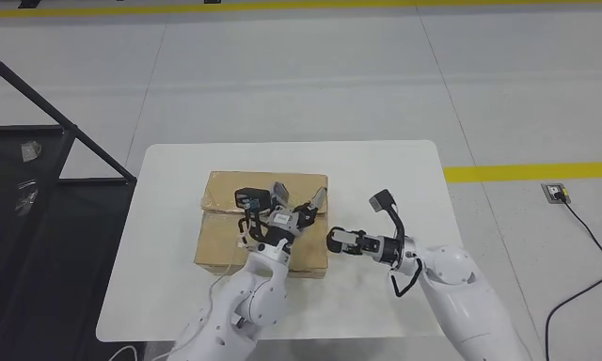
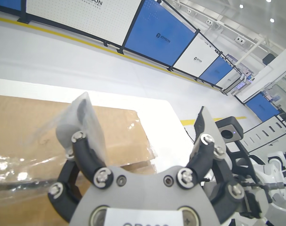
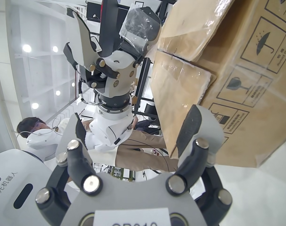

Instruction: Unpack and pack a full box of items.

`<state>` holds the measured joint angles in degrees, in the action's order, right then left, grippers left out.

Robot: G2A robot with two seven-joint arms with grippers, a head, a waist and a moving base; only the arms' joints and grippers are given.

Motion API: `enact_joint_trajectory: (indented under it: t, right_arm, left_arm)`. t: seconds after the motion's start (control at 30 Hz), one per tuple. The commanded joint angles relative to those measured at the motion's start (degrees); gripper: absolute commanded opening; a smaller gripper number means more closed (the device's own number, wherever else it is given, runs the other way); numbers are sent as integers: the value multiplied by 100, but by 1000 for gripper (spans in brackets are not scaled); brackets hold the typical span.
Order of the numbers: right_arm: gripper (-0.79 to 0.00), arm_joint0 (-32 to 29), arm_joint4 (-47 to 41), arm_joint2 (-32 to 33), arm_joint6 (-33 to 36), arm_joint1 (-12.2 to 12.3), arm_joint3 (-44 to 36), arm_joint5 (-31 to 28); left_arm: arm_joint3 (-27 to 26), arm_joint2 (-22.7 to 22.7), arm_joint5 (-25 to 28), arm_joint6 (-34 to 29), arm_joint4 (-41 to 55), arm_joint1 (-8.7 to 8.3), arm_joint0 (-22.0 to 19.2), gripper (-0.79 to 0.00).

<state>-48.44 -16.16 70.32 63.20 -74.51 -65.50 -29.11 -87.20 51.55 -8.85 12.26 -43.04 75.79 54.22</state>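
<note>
Outwardly, the cardboard box [image 1: 216,237] sits closed, contents hidden.

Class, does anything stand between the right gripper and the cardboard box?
Nothing visible does. The right gripper, open, is close beside the cardboard box at its side wall, low over the table. The left gripper is above the box's top, not between them.

You have, besides the job: white bench [image 1: 404,178]; yellow floor line [image 1: 522,171] to its right; floor socket [image 1: 555,193]; black frame [image 1: 71,126] left; blue and white panels [image 2: 157,41].
</note>
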Motion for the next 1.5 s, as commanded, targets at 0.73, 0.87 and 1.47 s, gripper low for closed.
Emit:
enact_joint_trajectory:
  t: [0.73,0.87,1.47]
  right_arm:
    - [0,-1717,-647,1273,-1031,328,-1168,-1511]
    - [0,-1853,-676,1348,-1055,368,-1318,-1440]
    - [0,-794,-205,871,-1204,391,-1621,-357]
  left_arm:
    - [520,-332,137,-173,-453,374,-215,0]
    - [395,-331,239,-257,-531,398,-107,0]
    - [-2859,2657,1042,-1569,1547,7,1879,0]
